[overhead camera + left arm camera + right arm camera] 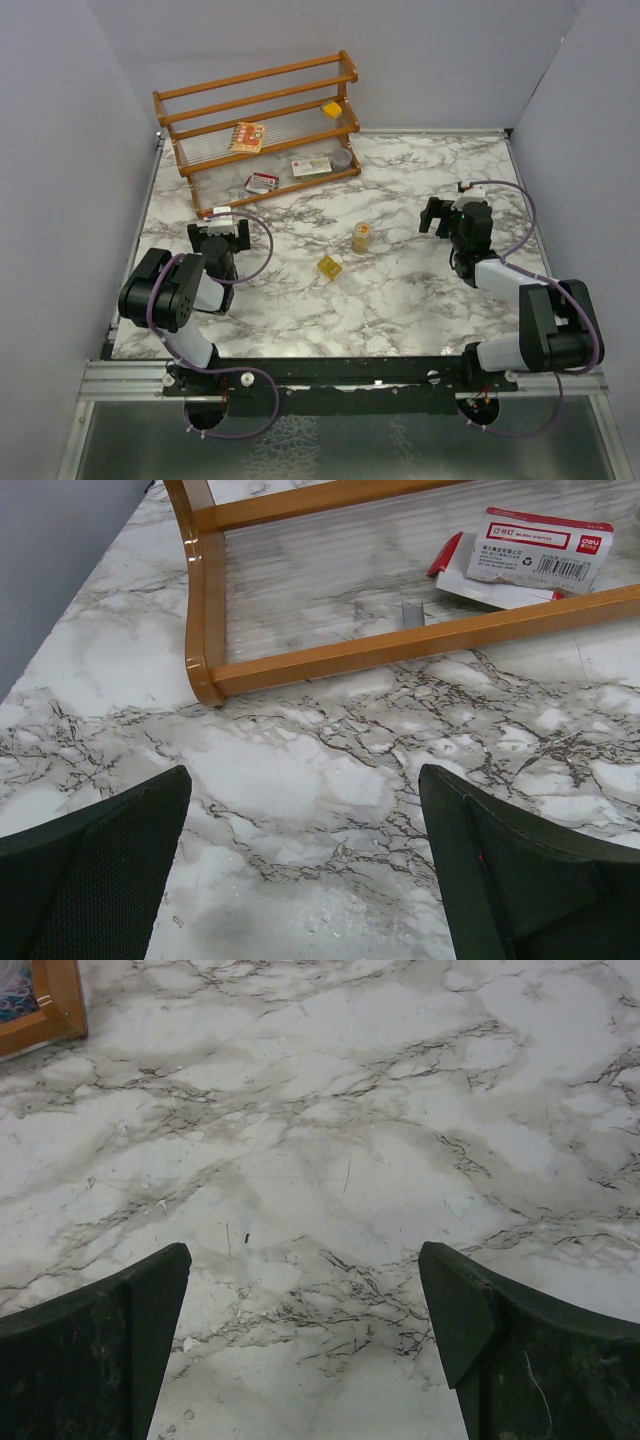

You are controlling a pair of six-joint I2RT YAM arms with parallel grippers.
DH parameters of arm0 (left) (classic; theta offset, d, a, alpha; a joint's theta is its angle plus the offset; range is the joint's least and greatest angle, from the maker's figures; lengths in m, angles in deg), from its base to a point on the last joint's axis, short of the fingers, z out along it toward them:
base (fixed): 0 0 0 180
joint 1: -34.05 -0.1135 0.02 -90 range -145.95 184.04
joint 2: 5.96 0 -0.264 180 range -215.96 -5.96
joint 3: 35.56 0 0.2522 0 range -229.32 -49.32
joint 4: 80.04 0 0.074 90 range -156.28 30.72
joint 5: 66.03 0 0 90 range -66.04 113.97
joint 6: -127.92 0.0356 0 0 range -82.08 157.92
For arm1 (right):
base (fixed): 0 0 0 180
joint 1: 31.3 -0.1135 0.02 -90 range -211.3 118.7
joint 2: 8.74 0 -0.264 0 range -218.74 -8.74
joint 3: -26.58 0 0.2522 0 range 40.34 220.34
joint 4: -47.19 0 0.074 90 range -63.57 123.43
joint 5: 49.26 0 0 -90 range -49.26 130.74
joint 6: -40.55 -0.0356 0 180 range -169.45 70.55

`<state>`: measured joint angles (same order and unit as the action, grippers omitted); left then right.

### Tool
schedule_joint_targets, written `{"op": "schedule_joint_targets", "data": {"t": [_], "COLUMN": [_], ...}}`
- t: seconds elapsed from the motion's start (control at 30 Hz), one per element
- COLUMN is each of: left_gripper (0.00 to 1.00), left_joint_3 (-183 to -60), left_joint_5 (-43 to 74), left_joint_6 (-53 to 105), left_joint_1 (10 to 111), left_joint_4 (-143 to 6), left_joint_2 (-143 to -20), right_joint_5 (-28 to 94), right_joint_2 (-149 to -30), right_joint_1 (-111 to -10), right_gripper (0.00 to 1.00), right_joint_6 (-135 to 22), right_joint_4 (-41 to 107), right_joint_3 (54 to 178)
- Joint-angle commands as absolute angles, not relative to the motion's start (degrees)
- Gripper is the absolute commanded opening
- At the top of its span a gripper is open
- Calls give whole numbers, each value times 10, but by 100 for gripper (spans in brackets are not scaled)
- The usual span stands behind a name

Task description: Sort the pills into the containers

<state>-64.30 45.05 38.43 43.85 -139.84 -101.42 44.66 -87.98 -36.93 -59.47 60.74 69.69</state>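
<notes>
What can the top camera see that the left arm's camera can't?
Only the top view shows the jar, the yellow box and the open right gripper. Only the left wrist view shows the print on the packet and a tiny grey bit near it. Both show that packet, the rack, the table and the open left gripper.

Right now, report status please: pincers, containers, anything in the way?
Left pincer open, empty, facing rack. Right pincer open, empty, over bare marble. Round jar and yellow box mid-table, apart, untouched. Nothing visible between them and either arm.
</notes>
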Motion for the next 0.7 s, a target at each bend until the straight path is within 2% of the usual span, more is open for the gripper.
{"op": "schedule_joint_targets", "data": {"t": [0.0,0.17,0.5,0.67], "left_gripper": [99,99,99,99], "left_joint_3": [-642,-642,-622,-698], "left_joint_5": [461,461,496,534], "left_joint_6": [378,378,381,376], "left_joint_1": [435,435,445,453], "left_joint_4": [-1401,-1402,-1407,-1151], "left_joint_2": [-1004,-1004,-957,-842], "right_joint_5": [429,395,328,291], "right_joint_2": [-868,-830,-816,-767], "right_joint_1": [-371,-371,-371,-371], "right_gripper": [100,100,100,100], "right_joint_6": [-595,-599,-606,-620], "right_joint_4": [624,661,616,607], "right_joint_3": [694,656,665,653]}}
